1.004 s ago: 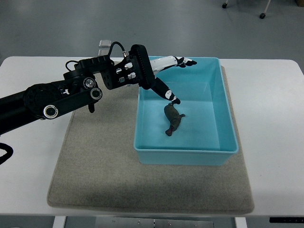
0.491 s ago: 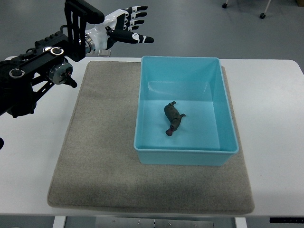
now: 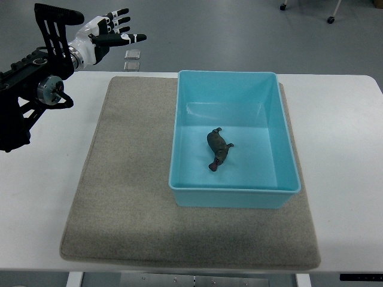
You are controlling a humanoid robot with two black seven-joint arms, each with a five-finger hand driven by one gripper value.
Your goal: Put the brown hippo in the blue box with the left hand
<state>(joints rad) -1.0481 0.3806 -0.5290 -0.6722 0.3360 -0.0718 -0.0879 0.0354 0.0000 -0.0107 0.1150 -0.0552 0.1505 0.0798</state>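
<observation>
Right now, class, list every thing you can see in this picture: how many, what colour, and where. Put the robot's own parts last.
hippo: one, brown, lying on the floor of the box, near its middle.
box: one, blue, open, on the right part of the mat.
mat: one, grey-beige, spread over the middle of the table.
table: one, white, under everything.
clear tiles: two, see-through, at the far edge of the table by the mat's far left corner.
castors: two, black, on the grey floor at top right.
left hand: one, white and black, raised at top left away from the box, fingers spread, holding nothing.
</observation>
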